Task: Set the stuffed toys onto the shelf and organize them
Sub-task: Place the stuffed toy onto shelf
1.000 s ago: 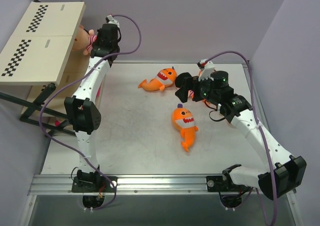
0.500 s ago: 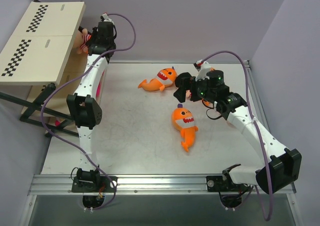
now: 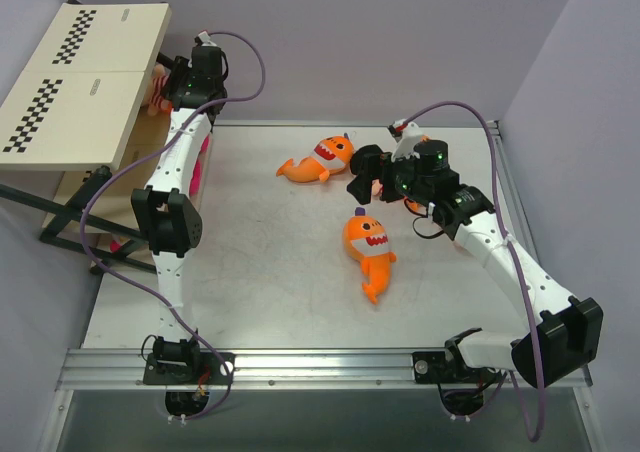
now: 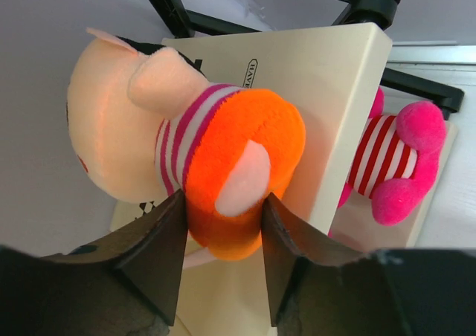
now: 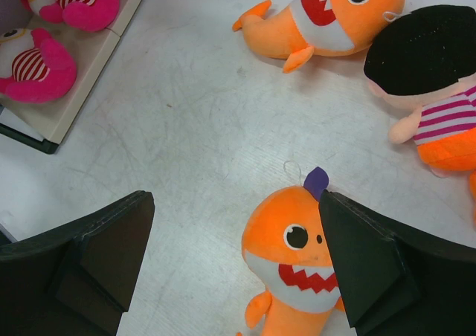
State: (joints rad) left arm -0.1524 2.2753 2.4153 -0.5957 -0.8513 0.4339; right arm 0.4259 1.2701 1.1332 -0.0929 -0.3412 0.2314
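Lilac walls close round a pale grey bench (image 3: 250,282). From above, my left hand (image 3: 168,84) is pressed up to the edge of the shelf (image 3: 85,72). My right hand (image 3: 362,182) hangs over the bench between two orange sharks, one (image 3: 320,159) just beyond it and the other (image 3: 368,247) just on its near side.

At my left wrist, the fingers (image 4: 160,254) are half open around the orange body of a striped doll (image 4: 245,150), its pale head to the left of my grip. A cream shelf board stands right behind it. A pink striped doll (image 4: 394,165) sits further right.

At my right wrist, the fingers (image 5: 97,254) are spread wide and hold nothing. The near shark lies on the bench between them. A black-headed doll (image 5: 431,61) lies ahead to the right, and two pink dolls (image 5: 44,72) sit on a low shelf board ahead to the left.
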